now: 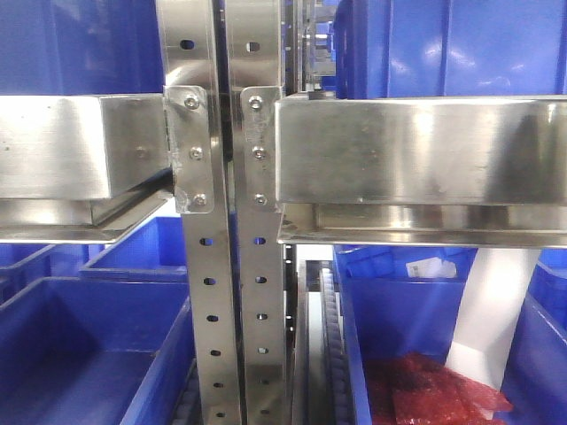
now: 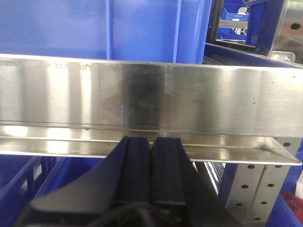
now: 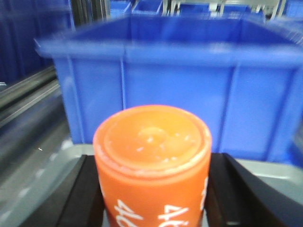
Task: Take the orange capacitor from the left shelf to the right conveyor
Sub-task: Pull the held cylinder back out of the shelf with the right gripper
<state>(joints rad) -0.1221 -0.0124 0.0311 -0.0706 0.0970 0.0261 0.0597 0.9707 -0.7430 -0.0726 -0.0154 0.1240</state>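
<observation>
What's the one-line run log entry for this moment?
right tool: shut on orange capacitor | left tool: shut, empty, facing left shelf | blue bin: behind capacitor

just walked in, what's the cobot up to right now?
The right gripper is shut on the orange capacitor, holding it in front of a blue bin. The left gripper is shut and empty, facing a steel rail of the left shelf. The right gripper is still holding on, so the capacitor isn't delivered yet.

One orange capacitor, two perforated uprights (front view) — at least four blue bins.
</observation>
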